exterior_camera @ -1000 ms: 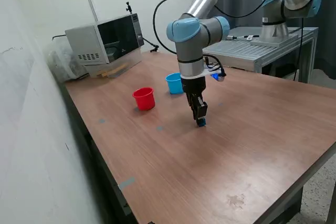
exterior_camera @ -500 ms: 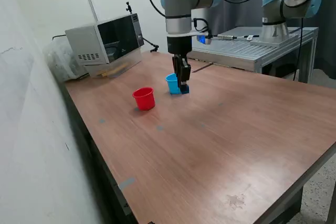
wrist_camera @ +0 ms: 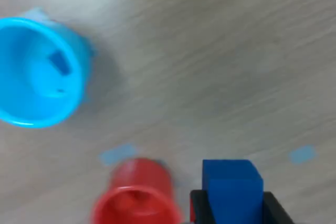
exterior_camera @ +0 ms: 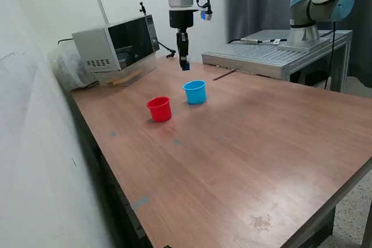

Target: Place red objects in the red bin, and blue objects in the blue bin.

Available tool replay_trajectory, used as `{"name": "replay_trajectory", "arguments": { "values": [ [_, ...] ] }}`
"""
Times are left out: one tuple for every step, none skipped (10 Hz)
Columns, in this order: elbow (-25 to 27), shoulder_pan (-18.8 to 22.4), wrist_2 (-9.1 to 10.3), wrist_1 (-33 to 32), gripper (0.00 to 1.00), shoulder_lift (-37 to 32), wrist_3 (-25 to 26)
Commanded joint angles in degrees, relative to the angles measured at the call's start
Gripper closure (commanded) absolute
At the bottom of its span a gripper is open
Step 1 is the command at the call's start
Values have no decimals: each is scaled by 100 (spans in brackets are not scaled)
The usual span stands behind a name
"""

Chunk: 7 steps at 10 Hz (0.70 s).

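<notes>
Gripper (exterior_camera: 183, 67) risen since earlier — pinching solid dark-blue cube (wrist_camera: 231, 190), square-edged

You are working at a brown wood-grain table (exterior_camera: 273, 161) with a dark edge and dark legs; a plain pale wall (exterior_camera: 35, 143) runs along the exterior view's left, and another pale wall stands behind; a silver microwave (exterior_camera: 116, 45) sits at the table's far corner, beside crumpled clear plastic (exterior_camera: 67, 68); a grey metal bench (exterior_camera: 279, 56) stands beyond, before a dark curtain (exterior_camera: 261, 4); speckled floor (exterior_camera: 354, 225) shows at the lower right; lighting is even
</notes>
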Motion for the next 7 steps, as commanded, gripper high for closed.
{"name": "replay_trajectory", "arguments": {
  "values": [
    [445,-628,-134,14,100,-204,-112],
    [568,-830,-309,23,100,-204,-121],
    [708,-998,-328,-21,100,-204,-121],
    [858,-1121,-328,-47,100,-204,-130],
    [1042,-1148,-311,-56,100,-204,-226],
    [1192,-1140,-302,-117,100,-222,-279],
    [1324,-1096,-285,-266,100,-231,-279]
  ]
}}
